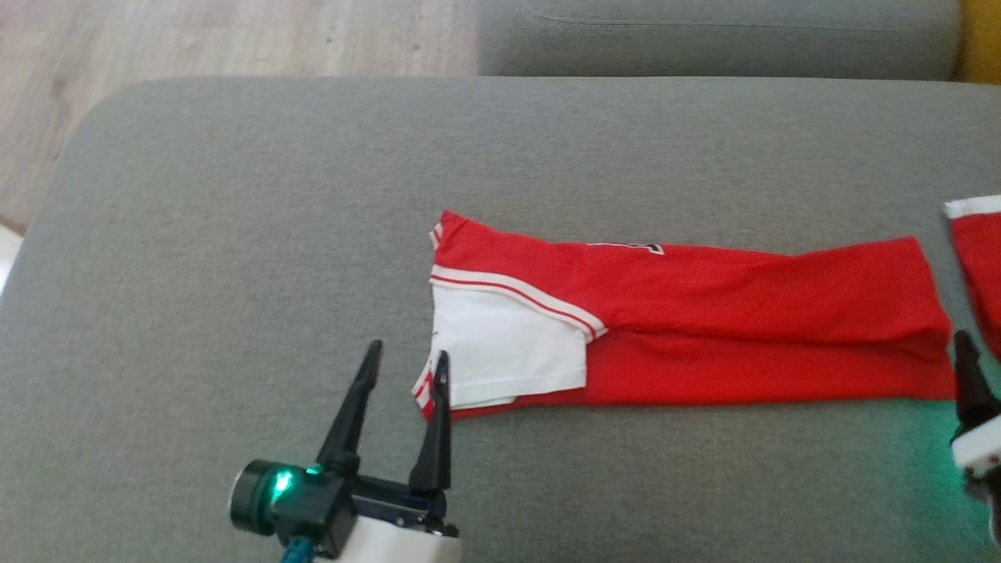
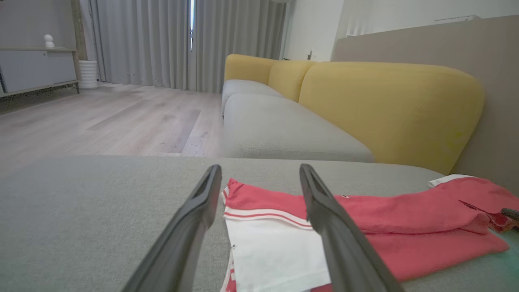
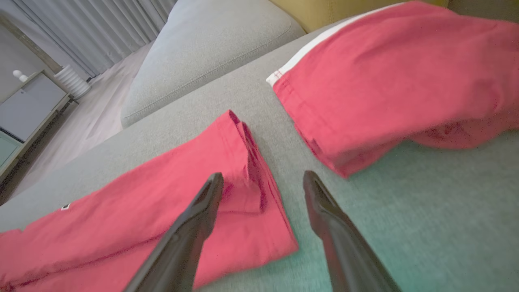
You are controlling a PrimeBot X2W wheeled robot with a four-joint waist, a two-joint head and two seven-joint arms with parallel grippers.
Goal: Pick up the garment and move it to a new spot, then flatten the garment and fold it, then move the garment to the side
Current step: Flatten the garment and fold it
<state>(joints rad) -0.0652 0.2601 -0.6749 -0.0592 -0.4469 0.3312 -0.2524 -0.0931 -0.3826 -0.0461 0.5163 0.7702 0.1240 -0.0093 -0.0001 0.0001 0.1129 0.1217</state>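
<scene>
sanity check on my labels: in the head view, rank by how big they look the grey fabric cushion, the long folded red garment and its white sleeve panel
1. grey fabric cushion
2. long folded red garment
3. white sleeve panel

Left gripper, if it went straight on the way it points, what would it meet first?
Probably the white sleeve of the red garment, lying between the open left gripper's fingers; height above the cushion is unclear.

Light: soft, even daylight, brightest at the curtain gap (image 2: 191, 24). Shadows: faint. Cast: green glow on the cushion (image 1: 899, 442), head view's lower right. Blur: right wrist view smeared; left gripper (image 2: 259, 168) fingers soft-edged.
</scene>
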